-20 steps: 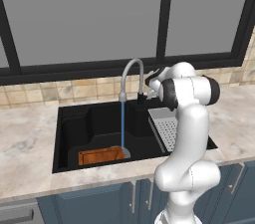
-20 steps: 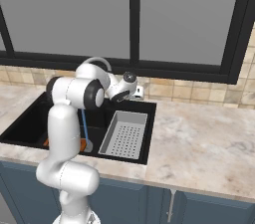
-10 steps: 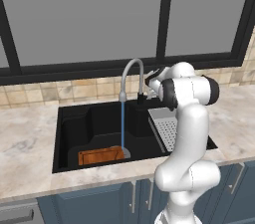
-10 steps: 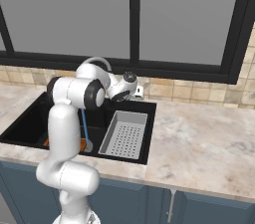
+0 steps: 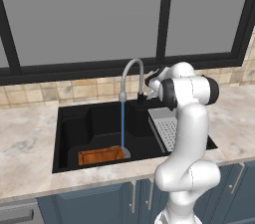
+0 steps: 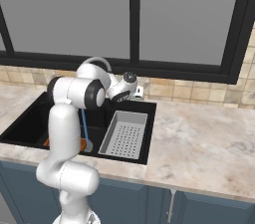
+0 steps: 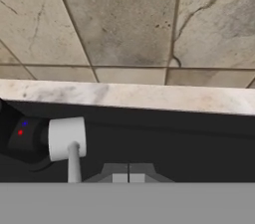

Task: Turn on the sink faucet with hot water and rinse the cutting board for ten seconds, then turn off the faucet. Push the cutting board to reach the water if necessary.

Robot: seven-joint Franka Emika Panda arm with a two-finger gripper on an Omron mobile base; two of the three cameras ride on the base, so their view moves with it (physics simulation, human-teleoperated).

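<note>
The sink (image 5: 74,123) was matte black, the faucet (image 5: 130,68) grey metal, the water (image 5: 122,123) pale blue. The board (image 5: 101,156) was orange-brown with a darker border. The worktop (image 5: 25,138) was veined beige marble, the drainer tray (image 6: 124,134) perforated grey.

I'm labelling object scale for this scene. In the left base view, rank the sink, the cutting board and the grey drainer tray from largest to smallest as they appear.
1. sink
2. grey drainer tray, though the arm hides part of it
3. cutting board

Base views flank sink (image 5: 74,123); hand view close.
</note>
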